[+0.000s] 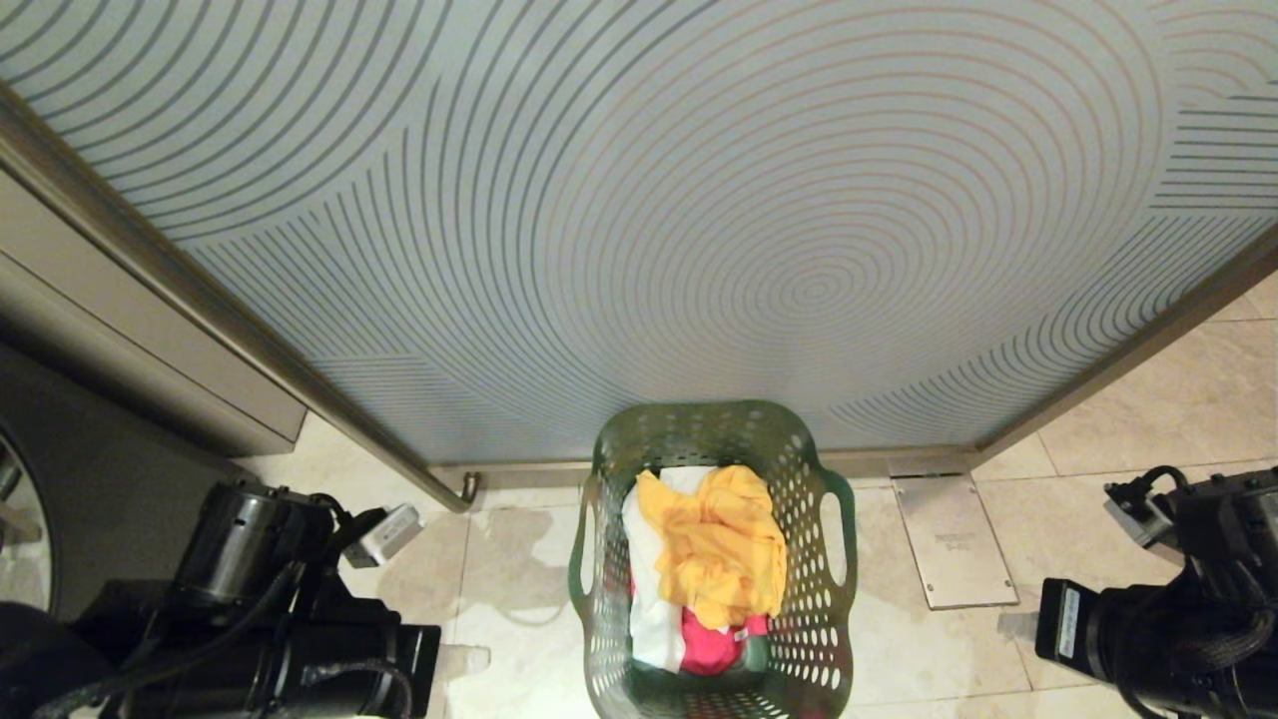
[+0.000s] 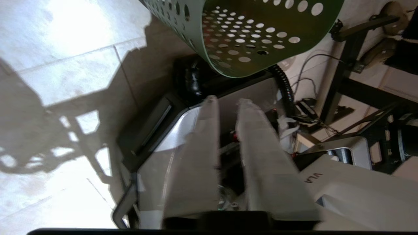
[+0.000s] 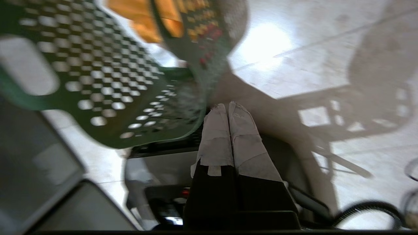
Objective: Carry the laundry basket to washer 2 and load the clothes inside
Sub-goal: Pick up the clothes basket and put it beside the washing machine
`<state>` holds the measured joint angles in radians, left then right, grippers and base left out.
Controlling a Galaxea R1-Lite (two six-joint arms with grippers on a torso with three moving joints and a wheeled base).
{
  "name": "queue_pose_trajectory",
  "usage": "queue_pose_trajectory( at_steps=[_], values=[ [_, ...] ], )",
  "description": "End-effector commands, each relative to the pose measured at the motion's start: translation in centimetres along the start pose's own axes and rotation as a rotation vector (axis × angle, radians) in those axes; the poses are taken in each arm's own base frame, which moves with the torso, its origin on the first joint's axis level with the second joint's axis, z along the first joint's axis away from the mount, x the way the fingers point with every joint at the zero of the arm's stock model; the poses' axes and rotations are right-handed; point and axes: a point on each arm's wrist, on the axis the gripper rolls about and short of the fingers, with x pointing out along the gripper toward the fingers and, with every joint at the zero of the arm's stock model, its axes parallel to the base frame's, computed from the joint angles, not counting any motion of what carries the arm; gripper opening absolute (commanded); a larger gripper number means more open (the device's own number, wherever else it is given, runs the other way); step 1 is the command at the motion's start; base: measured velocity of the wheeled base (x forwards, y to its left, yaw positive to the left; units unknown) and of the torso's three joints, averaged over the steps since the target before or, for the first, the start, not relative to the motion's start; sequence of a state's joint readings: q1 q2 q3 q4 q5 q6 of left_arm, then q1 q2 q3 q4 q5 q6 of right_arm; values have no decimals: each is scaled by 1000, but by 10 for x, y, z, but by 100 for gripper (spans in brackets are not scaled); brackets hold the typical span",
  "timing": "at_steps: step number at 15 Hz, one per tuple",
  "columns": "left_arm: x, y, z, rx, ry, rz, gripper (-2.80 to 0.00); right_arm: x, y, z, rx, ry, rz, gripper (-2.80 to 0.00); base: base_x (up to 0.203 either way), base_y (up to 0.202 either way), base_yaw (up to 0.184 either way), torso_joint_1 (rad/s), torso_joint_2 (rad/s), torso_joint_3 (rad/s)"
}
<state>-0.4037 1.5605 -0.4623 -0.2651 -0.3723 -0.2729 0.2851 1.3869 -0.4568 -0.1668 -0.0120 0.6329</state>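
The dark green perforated laundry basket (image 1: 835,609) stands on the tiled floor in front of me, between my two arms. In it lie the clothes: a mustard-yellow garment (image 1: 719,544) on top, a white one (image 1: 649,599) and a pink-red one (image 1: 711,647). My left gripper (image 2: 228,100) is open a little and holds nothing, near the basket's wall (image 2: 248,39) and over my own base. My right gripper (image 3: 226,107) is shut and empty beside the basket's other wall (image 3: 98,75). I cannot tell whether the dark grey machine front (image 1: 90,499) at the far left is washer 2; no label shows.
A frosted glass panel (image 1: 699,200) with curved lines rises right behind the basket, framed by metal posts. A steel plate (image 1: 954,539) is set in the floor to the basket's right. Cables and a black stand (image 2: 339,81) lie near my base.
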Motion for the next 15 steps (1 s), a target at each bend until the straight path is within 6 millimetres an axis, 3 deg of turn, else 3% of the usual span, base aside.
queue_pose_trajectory(
  at_steps=[1,5,9,15],
  values=[
    [8,-4,-1,-18,31,-13,0,16,-1,-5,-23,62,-47,-280,0,0,0,0,0,0],
    [14,-4,3,-43,18,52,0,23,-6,-17,-208,192,-102,-280,0,0,0,0,0,0],
    [17,-3,4,-46,-4,144,0,24,-8,-16,-387,207,-104,-280,0,0,0,0,0,0],
    [27,-5,11,-24,-40,120,0,23,-17,-7,-345,150,-207,-280,0,0,0,0,0,0]
  ],
)
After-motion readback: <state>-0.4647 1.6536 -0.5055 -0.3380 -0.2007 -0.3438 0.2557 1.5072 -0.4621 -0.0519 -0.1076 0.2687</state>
